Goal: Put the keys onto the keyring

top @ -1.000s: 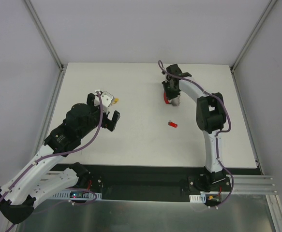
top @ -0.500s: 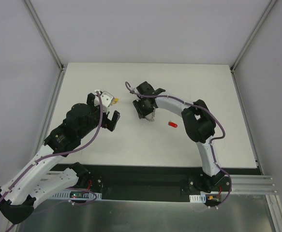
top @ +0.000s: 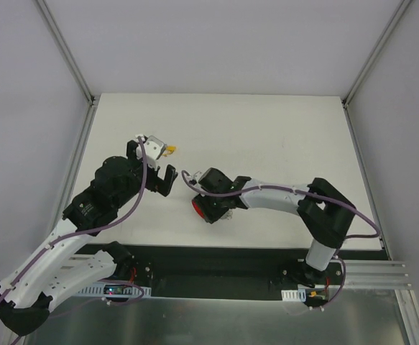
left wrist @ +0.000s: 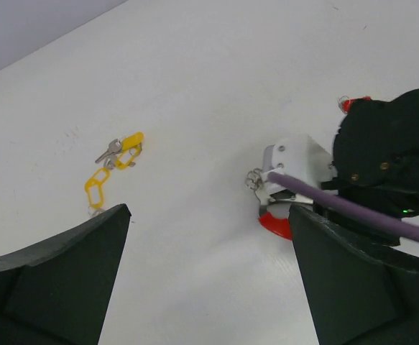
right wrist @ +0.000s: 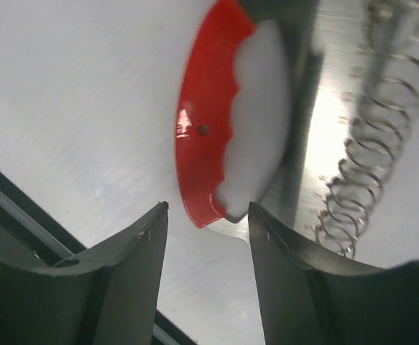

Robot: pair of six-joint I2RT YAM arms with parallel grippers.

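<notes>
The keyring is a red crescent (right wrist: pixel 203 129) joined to a silvery coil (right wrist: pixel 367 151). My right gripper (right wrist: pixel 208 208) is half open at the crescent's near end, low over the table. From above, the right gripper (top: pixel 208 210) and the keyring (top: pixel 198 208) are at the near centre. The keyring's red edge (left wrist: pixel 275 224) also shows in the left wrist view. Two yellow-tagged keys (left wrist: pixel 116 154) lie on the table beyond my left gripper (left wrist: pixel 209 212), which is open and empty. From above, the left gripper (top: pixel 152 160) is just short of the yellow keys (top: pixel 172 149).
A small red key tag (left wrist: pixel 354 103) peeks out behind the right wrist; the right forearm hides it from above. The table's dark near edge (right wrist: pixel 22 215) lies close to the right gripper. White walls bound the table (top: pixel 281 136) at the back and sides.
My right arm has swung from the far centre-right to the near centre, carrying the keyring toward the left arm. The left gripper has shifted only slightly.
</notes>
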